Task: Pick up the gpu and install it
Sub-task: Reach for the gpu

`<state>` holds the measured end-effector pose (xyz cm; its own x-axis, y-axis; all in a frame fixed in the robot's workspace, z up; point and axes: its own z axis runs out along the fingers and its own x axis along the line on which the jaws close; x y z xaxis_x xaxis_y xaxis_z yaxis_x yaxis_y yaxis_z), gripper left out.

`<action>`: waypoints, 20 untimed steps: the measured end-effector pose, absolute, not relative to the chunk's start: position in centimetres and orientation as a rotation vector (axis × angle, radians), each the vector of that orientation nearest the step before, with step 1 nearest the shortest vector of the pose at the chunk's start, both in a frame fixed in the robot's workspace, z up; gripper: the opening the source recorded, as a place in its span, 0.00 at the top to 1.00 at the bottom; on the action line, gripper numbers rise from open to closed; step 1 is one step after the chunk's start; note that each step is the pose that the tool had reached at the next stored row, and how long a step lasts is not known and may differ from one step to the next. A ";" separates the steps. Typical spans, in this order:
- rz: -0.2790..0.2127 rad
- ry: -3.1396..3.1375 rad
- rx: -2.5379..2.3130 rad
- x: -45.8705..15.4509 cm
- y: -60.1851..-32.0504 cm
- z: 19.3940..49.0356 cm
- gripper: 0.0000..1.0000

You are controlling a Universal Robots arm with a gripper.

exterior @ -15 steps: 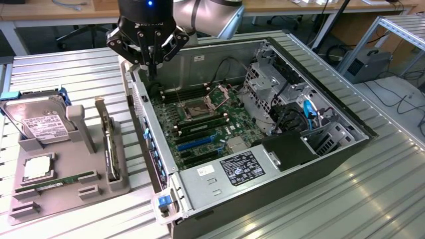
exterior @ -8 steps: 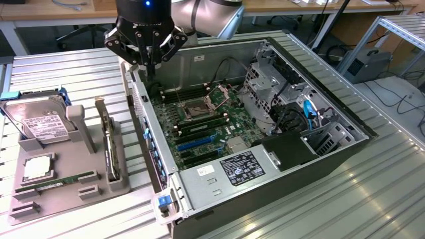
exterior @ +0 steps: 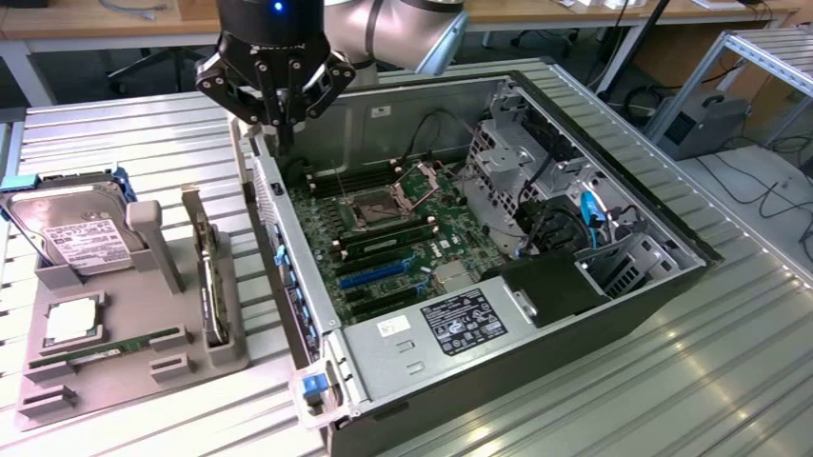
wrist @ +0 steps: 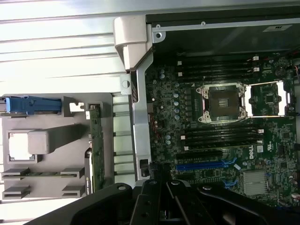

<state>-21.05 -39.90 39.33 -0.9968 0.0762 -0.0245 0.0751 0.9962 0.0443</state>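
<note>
Matt black pincer (exterior: 280,124), ribbed metal tbl (exterior: 128,133)

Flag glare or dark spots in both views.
Exterior view: bright streaks of glare on the table, computer case interior dark in places. Wrist view: table slats wash out to white, the motherboard looks dim, the tool is a dark silhouette.

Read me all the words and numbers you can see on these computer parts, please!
Only "DELL" on the motherboard reads clearly.
White label on the hard drive: printed lines, too small.
Black-and-white sticker on the power supply: blurred.
Small white sticker on the computer case wall: too small.
Other white markings on the motherboard: blurred.
</note>
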 end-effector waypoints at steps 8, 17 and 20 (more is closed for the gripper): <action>0.068 3.112 0.118 -21.4 -39.9 39.3 0.89; 0.068 3.112 0.118 -21.8 -39.9 39.3 0.89; 0.068 3.112 0.118 -21.9 -39.9 39.3 0.89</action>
